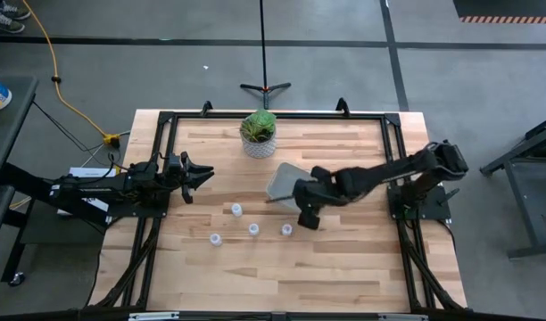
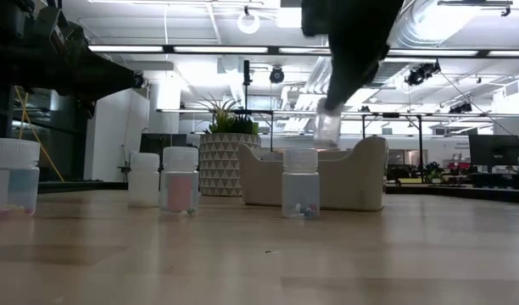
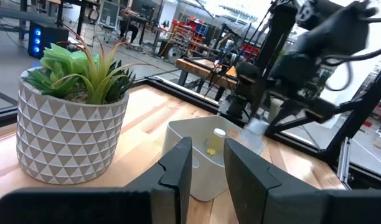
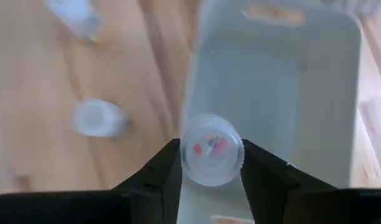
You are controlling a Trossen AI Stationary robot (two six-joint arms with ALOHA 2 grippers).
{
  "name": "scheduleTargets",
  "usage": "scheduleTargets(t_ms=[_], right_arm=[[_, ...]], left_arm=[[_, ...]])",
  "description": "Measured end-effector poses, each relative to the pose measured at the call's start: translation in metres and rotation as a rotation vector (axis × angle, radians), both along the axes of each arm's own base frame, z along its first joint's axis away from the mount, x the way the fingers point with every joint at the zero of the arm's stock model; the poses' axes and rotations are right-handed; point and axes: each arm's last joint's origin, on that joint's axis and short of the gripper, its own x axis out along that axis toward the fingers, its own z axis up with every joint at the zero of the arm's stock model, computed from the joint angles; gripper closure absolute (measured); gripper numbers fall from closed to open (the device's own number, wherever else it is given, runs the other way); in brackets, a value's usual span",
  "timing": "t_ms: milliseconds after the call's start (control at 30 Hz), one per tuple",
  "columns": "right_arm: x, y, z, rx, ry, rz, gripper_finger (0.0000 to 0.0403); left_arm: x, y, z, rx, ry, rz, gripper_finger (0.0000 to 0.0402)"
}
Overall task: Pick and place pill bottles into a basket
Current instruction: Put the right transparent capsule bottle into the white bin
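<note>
Four small whitish pill bottles stand upright on the wooden table (image 1: pixel 236 209) (image 1: pixel 253 228) (image 1: pixel 286 229) (image 1: pixel 216 239). The pale basket (image 1: pixel 285 181) stands behind them, in front of the potted plant (image 1: pixel 258 132). A yellowish bottle (image 3: pixel 213 140) lies inside the basket. My right gripper (image 1: pixel 306 214) is shut on another pill bottle (image 4: pixel 211 158), lifted at the basket's near end. My left gripper (image 1: pixel 202 172) waits open and empty at the table's left, pointing toward the basket (image 3: pixel 197 149). My right gripper pinches the pill bottle's round sides (image 4: pixel 184 158) between its two fingers, which point down from above. In the low view the bottle (image 2: pixel 329 127) hangs upright below the fingers, clear of the table and above the basket's rim (image 2: pixel 315 161).
The white patterned pot with the green plant (image 2: pixel 224 152) stands at the table's far side beside the basket. Black frame rails (image 1: pixel 161 134) run along the table's edges. Bare wood lies toward the near edge (image 1: pixel 282 276).
</note>
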Motion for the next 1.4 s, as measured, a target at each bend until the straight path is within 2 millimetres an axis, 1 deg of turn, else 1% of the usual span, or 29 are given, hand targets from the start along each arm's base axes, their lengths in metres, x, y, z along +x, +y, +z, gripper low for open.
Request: scheduleTargets(t_ms=[167,267,400,500,633,867,1000,1133,1267,1333,1400], right_arm=[[0.005,-0.016,-0.01,0.048,0.058,-0.001,0.0246],[0.01,-0.022,-0.022,0.091,0.1,-0.008,0.0252],[0.018,-0.023,-0.038,0.124,0.139,0.0,0.0268],[0.022,-0.023,-0.049,0.129,0.165,-0.002,0.0267],[0.026,-0.023,-0.057,0.129,0.175,-0.005,0.0241],[0.025,-0.024,-0.057,0.12,0.18,-0.019,0.0189],[0.022,-0.026,-0.05,0.107,0.176,-0.019,0.0175],[0.017,-0.028,-0.031,0.072,0.106,-0.031,0.0177],[0.014,-0.023,-0.006,0.062,-0.04,0.003,0.018],[0.02,-0.015,0.005,0.089,-0.163,0.038,0.018],[0.028,-0.003,0.012,0.128,-0.265,0.148,0.0178]], left_arm=[[0.0,0.0,0.0,0.0,0.0,-0.001,0.0273],[0.0,0.0,0.0,0.0,0.0,-0.001,0.0273],[0.0,0.0,0.0,0.0,0.0,0.0,0.0273],[0.0,0.0,0.0,0.0,0.0,0.0,0.0273],[0.0,0.0,0.0,0.0,0.0,0.0,0.0273],[0.0,0.0,0.0,0.0,-0.001,0.001,0.0273],[0.0,0.0,0.0,0.0,-0.001,0.001,0.0273],[0.0,0.0,0.0,0.0,-0.001,0.001,0.0273],[0.0,0.0,0.0,0.0,-0.001,0.002,0.0273],[0.0,0.0,0.0,0.0,-0.001,0.002,0.0273],[0.0,0.0,0.0,0.0,-0.001,0.002,0.0273]])
